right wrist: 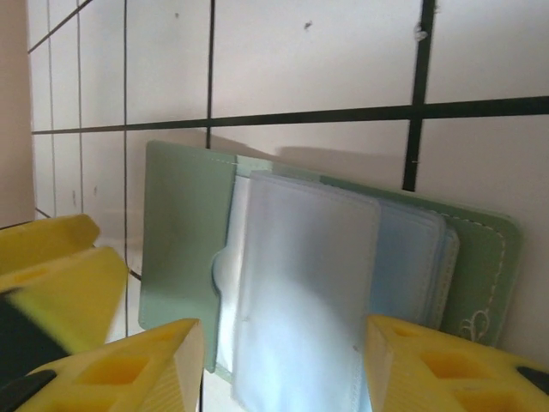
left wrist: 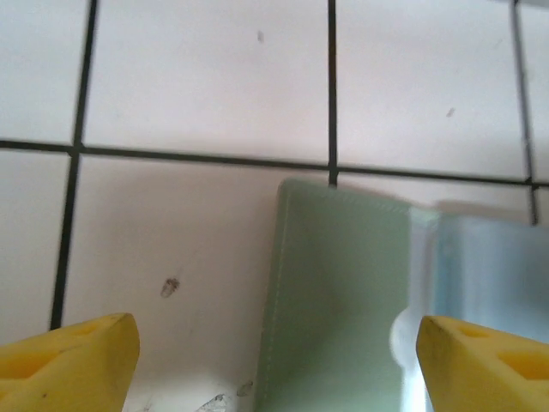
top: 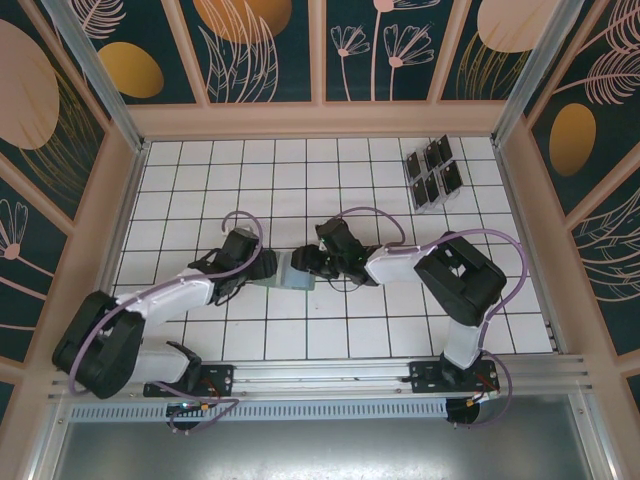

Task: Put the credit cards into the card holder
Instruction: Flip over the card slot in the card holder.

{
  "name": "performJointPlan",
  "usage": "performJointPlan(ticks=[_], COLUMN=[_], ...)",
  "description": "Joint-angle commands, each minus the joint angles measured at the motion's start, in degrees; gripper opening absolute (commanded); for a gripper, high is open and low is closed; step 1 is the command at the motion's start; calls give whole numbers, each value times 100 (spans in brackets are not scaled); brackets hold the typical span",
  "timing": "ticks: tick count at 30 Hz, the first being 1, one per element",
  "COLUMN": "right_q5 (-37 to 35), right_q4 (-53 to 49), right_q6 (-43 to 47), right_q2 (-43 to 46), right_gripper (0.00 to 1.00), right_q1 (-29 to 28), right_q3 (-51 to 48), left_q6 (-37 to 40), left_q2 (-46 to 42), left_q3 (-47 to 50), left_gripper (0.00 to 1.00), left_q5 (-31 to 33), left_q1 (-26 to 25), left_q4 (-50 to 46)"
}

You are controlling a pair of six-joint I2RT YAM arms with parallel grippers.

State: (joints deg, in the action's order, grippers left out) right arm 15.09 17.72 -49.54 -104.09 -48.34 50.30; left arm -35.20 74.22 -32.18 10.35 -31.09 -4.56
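You're at the opening step: the wallet [top: 292, 272] lies on the tiles [left wrist: 206, 77] mid-table, between the two arms, and no card has been fetched yet. The cards [top: 432, 170] stand in the clear rack [top: 430, 207] at the far right, well apart from both arms. Your left gripper [left wrist: 274, 365] is spread, its yellow tips either side of the wallet's green flap and not clearly touching it. Your right gripper [right wrist: 283, 369] is also spread, straddling the clear sleeves [right wrist: 304, 283]; I can't tell whether its tips press on them. Next, as I judge it, you need one arm to keep the wallet open and flat while the other goes to the rack for a card; the right arm is the nearer. The overhead view gives you the rack and the reach to it, but the arms cover most of the wallet there. The right wrist view gives you the sleeves fanned open and the stitched far cover; the left wrist view gives the flap's edge against the tile.
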Motion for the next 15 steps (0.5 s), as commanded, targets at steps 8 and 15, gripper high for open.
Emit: performJointPlan(ticks=[8, 15], right_q5=[156, 116], right_q4=[16, -261], right_q6=[-142, -115], right_q2=[-209, -629], right_gripper=[51, 51], right_q1=[-169, -411], right_q3=[581, 1264], left_q6=[-322, -413], left_q2=[-915, -1393], left_q3=[37, 124], left_gripper=[86, 87], left_q5=[485, 736], left_q1=[-21, -28], left_q4=[-164, -325])
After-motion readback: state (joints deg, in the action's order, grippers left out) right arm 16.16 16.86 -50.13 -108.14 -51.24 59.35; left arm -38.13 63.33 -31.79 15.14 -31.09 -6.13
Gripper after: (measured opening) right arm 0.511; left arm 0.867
